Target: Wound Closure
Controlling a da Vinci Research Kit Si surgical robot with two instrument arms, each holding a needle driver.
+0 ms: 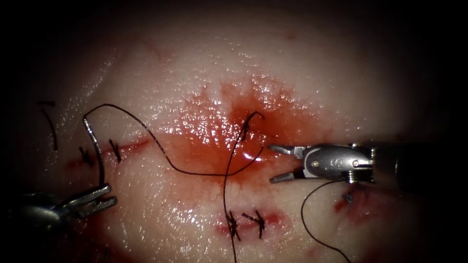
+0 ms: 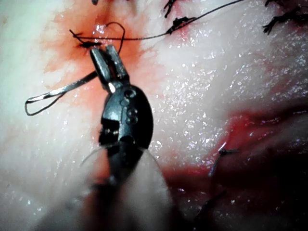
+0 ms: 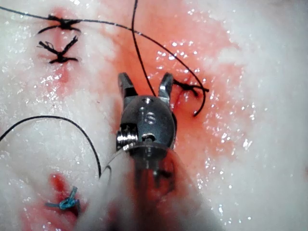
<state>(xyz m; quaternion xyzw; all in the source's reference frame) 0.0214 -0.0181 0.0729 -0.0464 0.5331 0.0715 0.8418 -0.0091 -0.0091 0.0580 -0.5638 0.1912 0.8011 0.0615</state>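
My left tool (image 1: 112, 193) comes in at the lower left, with its jaws shut on the curved needle (image 1: 99, 151) near its pointed end. The needle stands free above the tissue (image 1: 195, 73), left of the red-stained cut (image 1: 243, 141), tail end up. In the left wrist view the needle (image 2: 62, 89) sticks out sideways from the left tool (image 2: 103, 49). Black thread (image 1: 161, 151) runs from the needle's tail in a long arc to a stitch (image 1: 248, 122) in the cut. My right tool (image 1: 271, 163) hovers just right of that stitch, jaws open and holding nothing. The right tool (image 3: 145, 77) is just beside the thread (image 3: 139, 53).
Tied black stitches sit at the left (image 1: 115, 150) and in the lower middle (image 1: 233, 224), with a blue knot (image 1: 348, 197) under the right tool's wrist. A cut piece of thread (image 1: 51, 129) lies at the far left. Red fluid (image 1: 209, 131) pools around the cut.
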